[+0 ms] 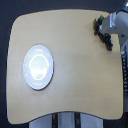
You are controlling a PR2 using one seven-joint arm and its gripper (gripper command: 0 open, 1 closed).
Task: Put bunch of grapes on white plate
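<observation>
Grapes, a small dark purple-black bunch of grapes (103,36) with a green leafy end, sit at the far corner of the light wooden table (75,65) on the exterior view's right, close to that side edge, and my grey-white gripper (106,31) is right over them. The bunch is blurred and partly covered by my hand, so I cannot tell whether my fingers are spread or pinching it. The round glossy white plate (38,67) with its raised rim lies near the table's edge on the exterior view's left, about midway along that edge, and nothing rests in its shiny centre. The bunch and the plate are well apart, with bare tabletop between them. The cluster looks elongated, running along the side edge, its green stem pointing toward the far edge and its dark round berries trailing nearer.
</observation>
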